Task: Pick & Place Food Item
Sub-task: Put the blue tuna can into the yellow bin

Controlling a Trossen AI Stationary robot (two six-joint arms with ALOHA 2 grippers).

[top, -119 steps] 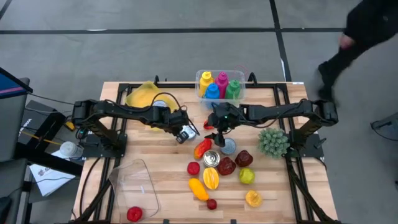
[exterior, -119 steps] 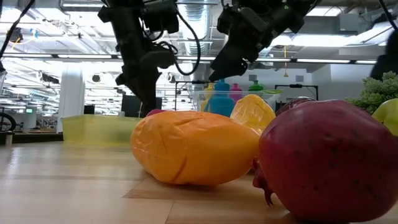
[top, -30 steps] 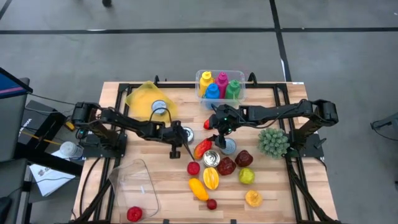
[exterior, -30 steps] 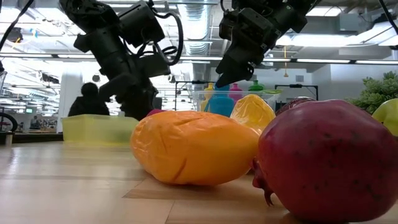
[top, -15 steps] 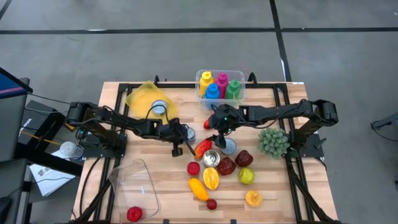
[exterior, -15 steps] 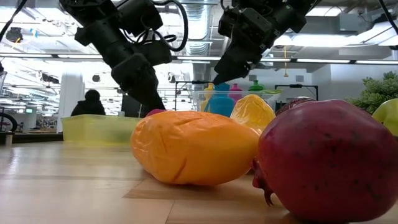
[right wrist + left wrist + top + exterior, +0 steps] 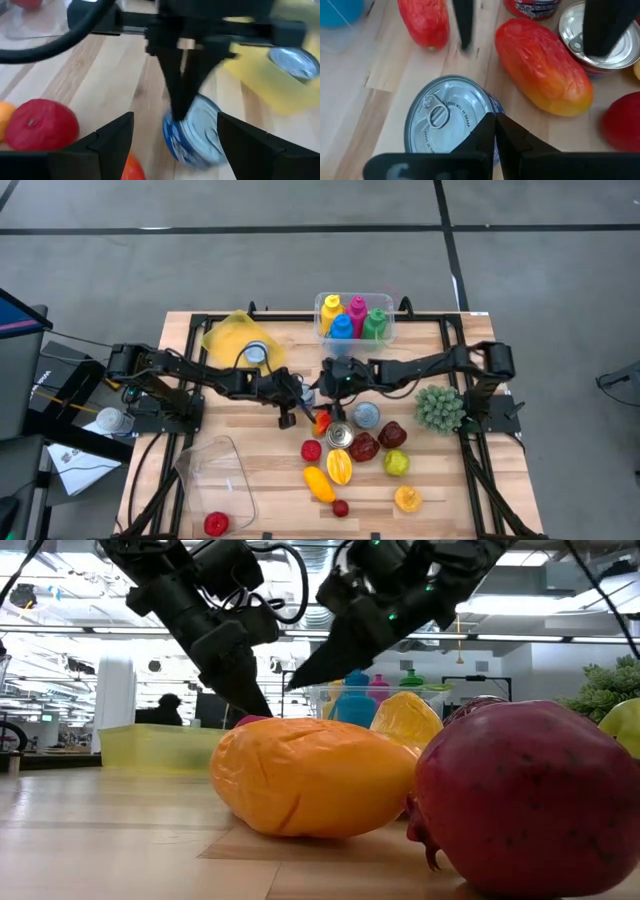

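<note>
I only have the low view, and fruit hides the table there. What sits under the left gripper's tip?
Observer: An upright blue-sided tin can with a pull-tab lid. The left gripper points at its rim, jaws shut.
Operator: And the right gripper?
Observer: The right gripper faces that same can from the other side, jaws open, holding nothing.
Operator: Anything close by?
Observer: A red-orange fruit lies on the table beside the can.

The blue can (image 7: 192, 131) (motion-blurred) sits partly hidden behind the left arm.
</note>
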